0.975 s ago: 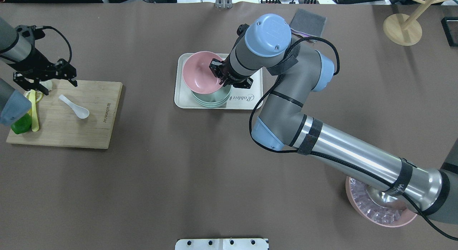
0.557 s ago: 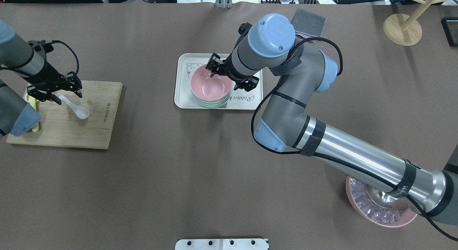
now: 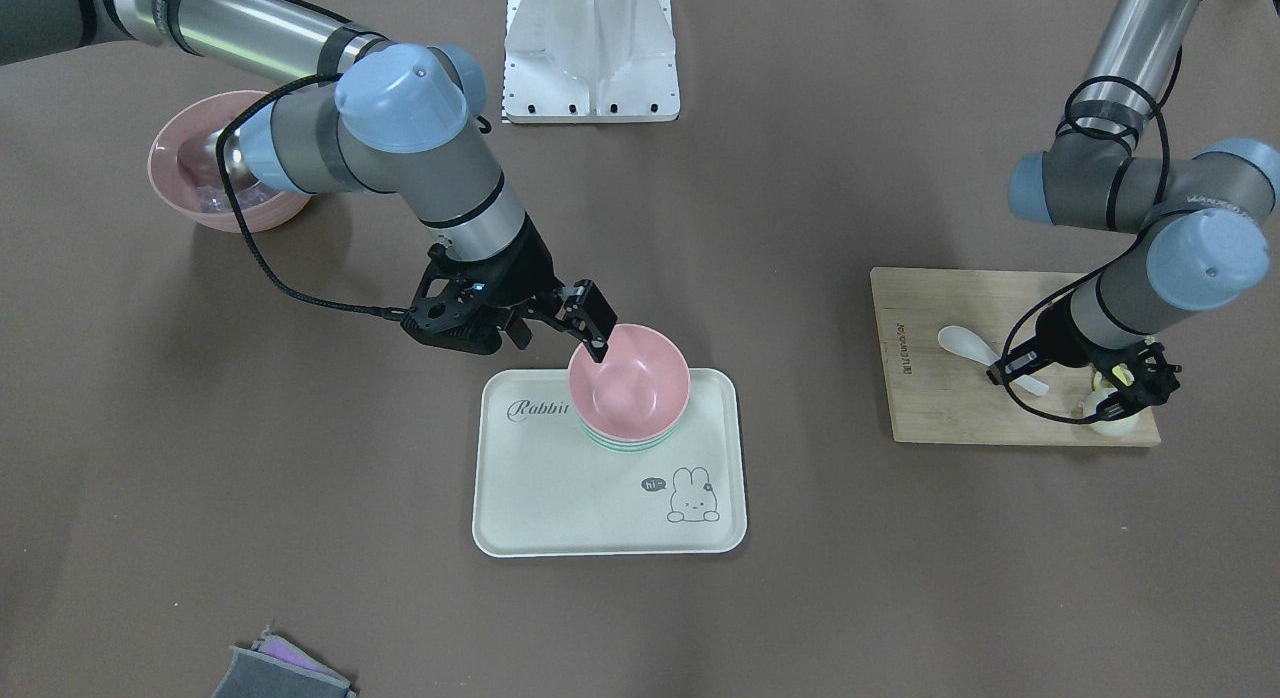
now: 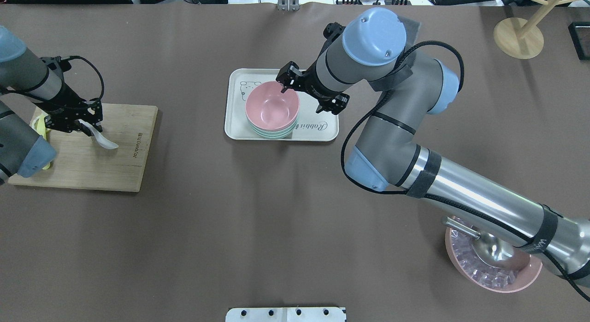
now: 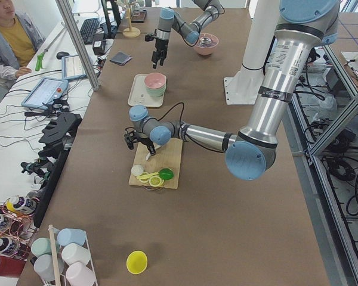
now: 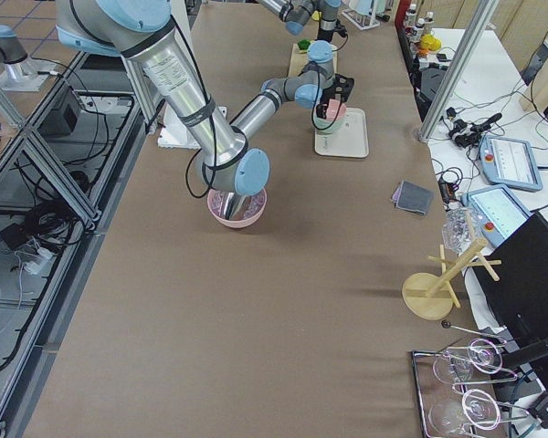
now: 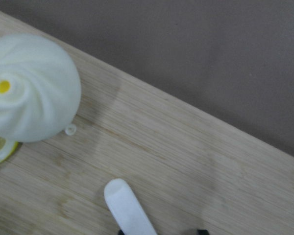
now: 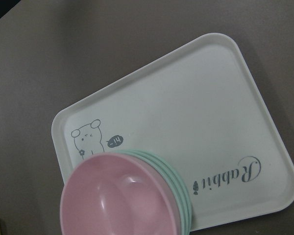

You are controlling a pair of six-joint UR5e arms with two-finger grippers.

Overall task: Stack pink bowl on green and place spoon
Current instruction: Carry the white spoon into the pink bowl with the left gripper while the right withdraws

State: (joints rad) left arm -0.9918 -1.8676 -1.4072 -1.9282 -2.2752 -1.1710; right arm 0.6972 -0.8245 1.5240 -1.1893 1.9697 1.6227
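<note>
Stacking looks done: pink bowl [image 4: 272, 109] sits in green bowl [image 4: 269, 134] on tray [image 4: 318, 128], right gripper [image 4: 312, 92] jaws open by its rim. Spoon [image 4: 107, 142] lies on board [image 4: 115, 165], left gripper [image 4: 78, 124] jaws apart around its handle.

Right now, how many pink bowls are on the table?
2. The stacked pink bowl sits nested on the green bowls on the tray. The second pink bowl, holding clear cubes, sits at the robot's edge, on its right side, partly hidden.
</note>
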